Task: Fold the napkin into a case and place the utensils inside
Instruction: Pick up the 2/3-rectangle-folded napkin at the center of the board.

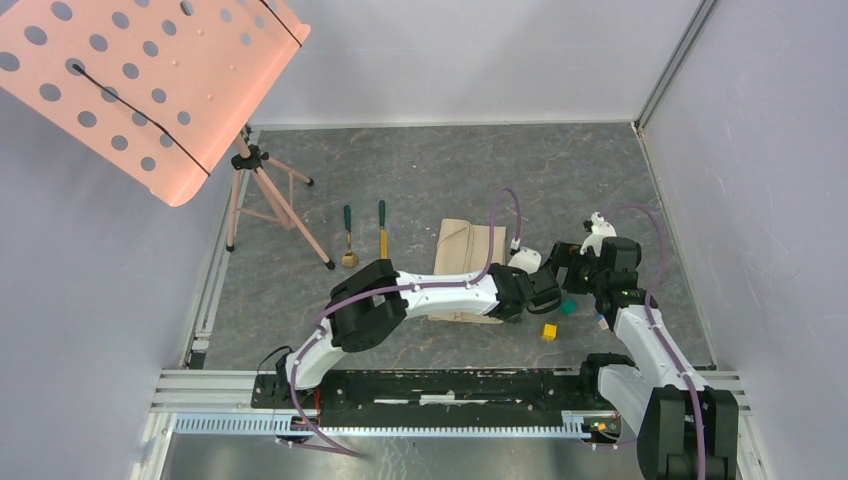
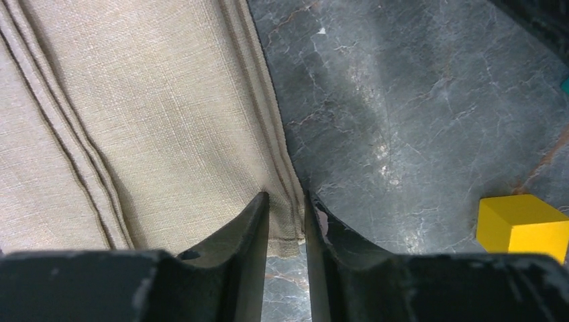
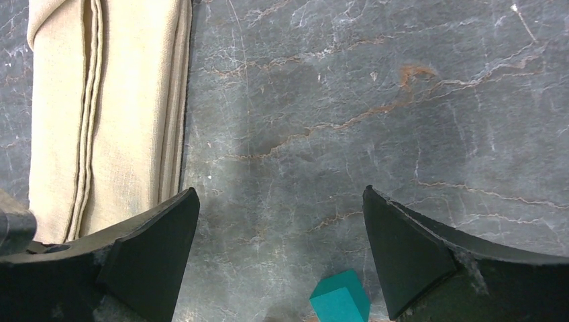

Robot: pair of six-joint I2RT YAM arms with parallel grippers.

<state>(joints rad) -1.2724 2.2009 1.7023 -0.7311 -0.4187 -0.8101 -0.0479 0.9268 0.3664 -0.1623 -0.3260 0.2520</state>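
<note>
The beige napkin (image 1: 468, 245) lies folded into a long strip on the dark marbled table, and my left arm crosses over its near part. In the left wrist view, my left gripper (image 2: 287, 198) is closing on the layered hem at the napkin's (image 2: 154, 121) near right corner, one finger on the cloth and one on the table side. My right gripper (image 3: 280, 194) hangs open over bare table, right of the napkin (image 3: 107, 114), holding nothing. The utensils, a gold spoon (image 1: 348, 240) and knife (image 1: 382, 230) with teal handles, lie side by side left of the napkin.
A teal cube (image 1: 568, 307) and a yellow cube (image 1: 549, 331) sit near both grippers; the teal cube (image 3: 340, 298) lies low between the right fingers. A pink perforated music stand (image 1: 150, 80) on a tripod (image 1: 265, 200) stands back left. Walls enclose the table.
</note>
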